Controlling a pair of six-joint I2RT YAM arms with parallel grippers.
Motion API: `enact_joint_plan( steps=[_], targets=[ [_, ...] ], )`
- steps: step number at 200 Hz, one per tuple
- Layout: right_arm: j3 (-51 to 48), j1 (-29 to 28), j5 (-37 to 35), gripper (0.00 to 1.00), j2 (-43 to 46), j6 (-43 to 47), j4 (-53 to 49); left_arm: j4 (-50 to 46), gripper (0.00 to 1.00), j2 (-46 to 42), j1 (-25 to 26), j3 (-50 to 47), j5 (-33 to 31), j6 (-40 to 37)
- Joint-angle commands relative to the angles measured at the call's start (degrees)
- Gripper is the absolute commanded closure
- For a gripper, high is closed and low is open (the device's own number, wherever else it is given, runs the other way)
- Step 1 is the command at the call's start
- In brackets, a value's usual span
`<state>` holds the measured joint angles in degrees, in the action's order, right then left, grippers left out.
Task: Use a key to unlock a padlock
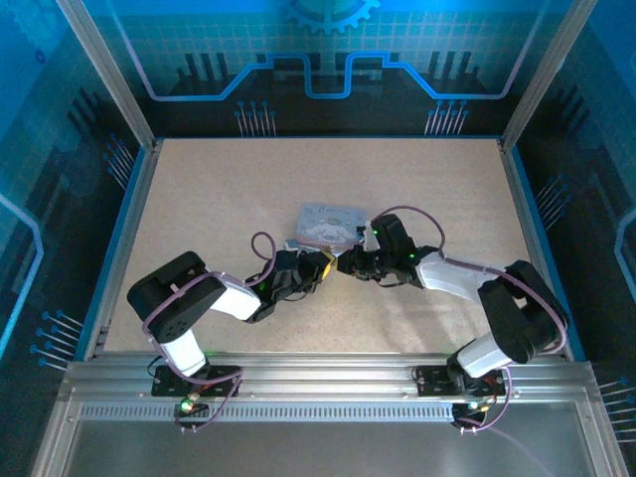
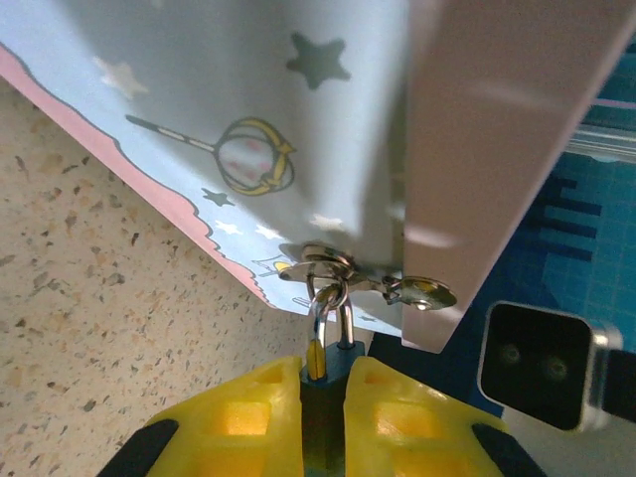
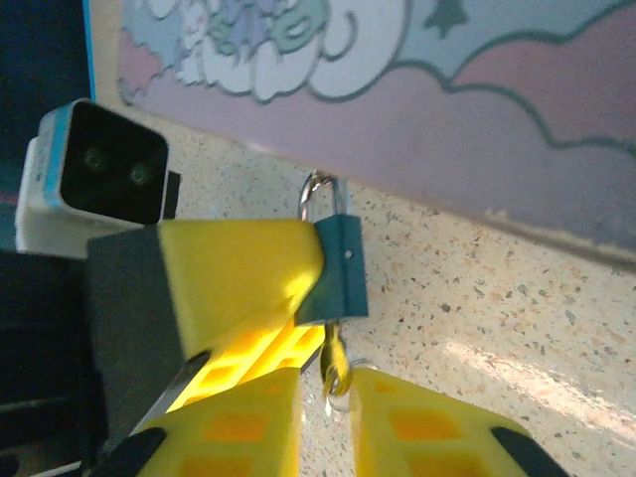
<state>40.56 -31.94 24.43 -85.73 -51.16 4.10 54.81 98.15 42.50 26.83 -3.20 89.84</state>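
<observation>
The small dark blue padlock (image 3: 339, 276) hangs by its thin shackle (image 2: 335, 316) from the hasp of the pale blue cartoon tin (image 1: 328, 221). My left gripper (image 2: 323, 374) is shut on the padlock's body (image 2: 323, 407), and one of its yellow fingers (image 3: 238, 273) presses the padlock's side. A small brassy key (image 3: 336, 360) sticks into the padlock's underside. My right gripper (image 3: 326, 386) is slightly open around the key's head, which looks blurred. In the top view both grippers (image 1: 326, 264) (image 1: 347, 264) meet tip to tip just in front of the tin.
The tin (image 2: 199, 89) lies on the speckled table (image 1: 199, 199) mid-field, its printed lid (image 3: 397, 60) close above the grippers. A metal latch tab (image 2: 422, 292) juts from the hasp. Blue walls ring the table, and a metal rail (image 1: 318, 373) runs along the near edge.
</observation>
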Motion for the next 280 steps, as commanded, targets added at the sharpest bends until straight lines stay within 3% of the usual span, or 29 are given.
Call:
enact_joint_plan(
  steps=[1,27,66,102,137,156,179,196,280],
  targets=[
    [-1.6,-0.3,-0.6,0.74,2.9,2.3,-0.9,-0.2,0.96,-2.1,0.2,0.4,-1.8,-1.5],
    [-2.5,1.0,-2.9,0.65,6.9,7.1,-3.9,-0.1,0.96,-2.2,0.2,0.4,-1.5,-1.5],
    [-0.8,2.4,-10.4,0.48,16.2,21.7,-10.9,-0.8,0.96,-3.0,0.2,0.6,-1.5,-1.3],
    [-1.0,2.8,-16.7,0.25,25.9,36.0,-10.3,-1.0,0.96,-3.3,0.1,0.6,-1.7,-0.9],
    [-3.9,2.1,-15.1,0.14,32.5,54.1,-4.0,-0.9,0.96,-3.4,0.2,1.0,-1.5,-0.3],
    [-4.8,-0.5,-14.8,0.0,34.2,68.1,-4.9,-0.9,0.97,-3.4,0.1,1.0,-1.5,0.1],
    [-7.8,-5.7,-20.8,0.0,34.8,88.6,-7.2,-0.9,0.97,-3.4,0.1,1.1,-1.5,0.4],
    [-11.0,-7.7,-26.4,0.0,34.0,97.5,-4.5,-1.0,0.97,-3.4,0.2,1.0,-1.4,1.0],
    [-12.1,-14.6,-32.7,0.0,20.5,100.0,6.5,-0.7,0.98,-3.1,0.3,1.0,-1.3,1.9]
  ],
)
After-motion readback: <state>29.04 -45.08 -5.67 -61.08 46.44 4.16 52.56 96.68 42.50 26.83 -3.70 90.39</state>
